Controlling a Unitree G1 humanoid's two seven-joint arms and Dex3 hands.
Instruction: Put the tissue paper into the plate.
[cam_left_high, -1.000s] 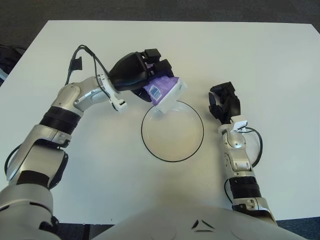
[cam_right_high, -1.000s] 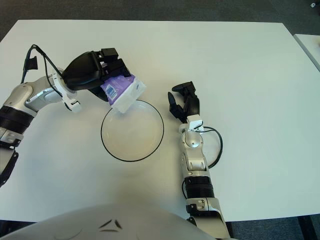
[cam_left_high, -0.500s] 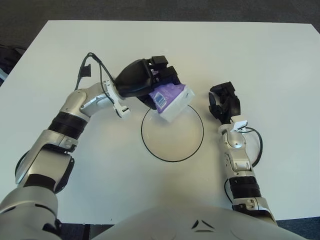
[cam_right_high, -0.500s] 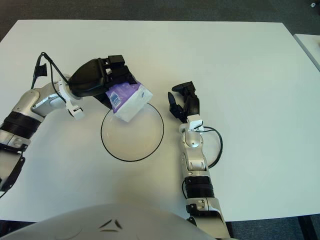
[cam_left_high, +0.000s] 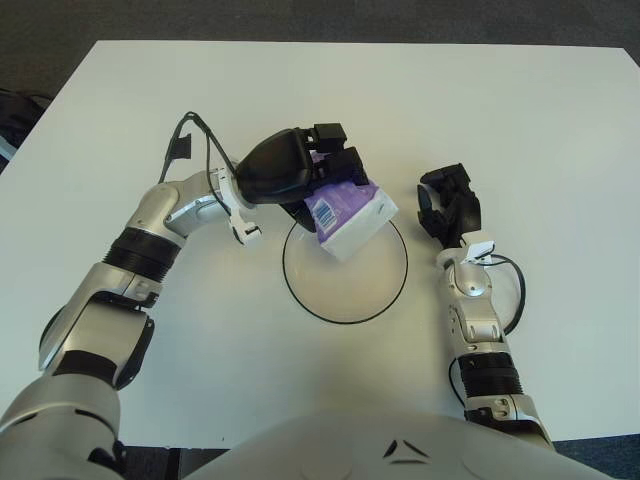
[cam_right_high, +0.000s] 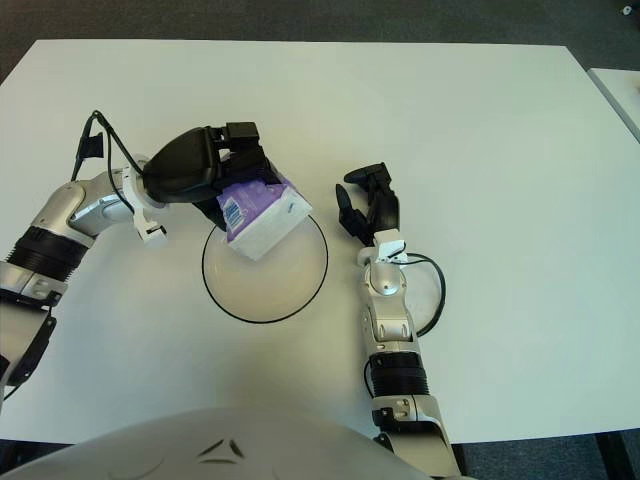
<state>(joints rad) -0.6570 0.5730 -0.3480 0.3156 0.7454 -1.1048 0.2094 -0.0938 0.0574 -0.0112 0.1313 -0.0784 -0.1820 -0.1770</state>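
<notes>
A purple and white tissue pack (cam_left_high: 350, 217) hangs tilted over the far part of the plate (cam_left_high: 392, 287), a clear round dish with a dark rim. My left hand (cam_left_high: 300, 170) grips the pack from its far left side, fingers curled around it. The same pack (cam_right_high: 263, 219) and plate (cam_right_high: 313, 283) show in the right eye view. My right hand (cam_left_high: 449, 203) shows on the white table just right of the plate, idle, holding nothing.
The white table (cam_left_high: 520, 120) spreads wide around the plate. A black cable (cam_left_high: 510, 290) loops beside my right forearm. Dark floor lies beyond the table's far edge and left corner.
My left hand has carried the tissue pack rightward and toward me, from the plate's far left rim to over its far part. My right hand has not moved.
</notes>
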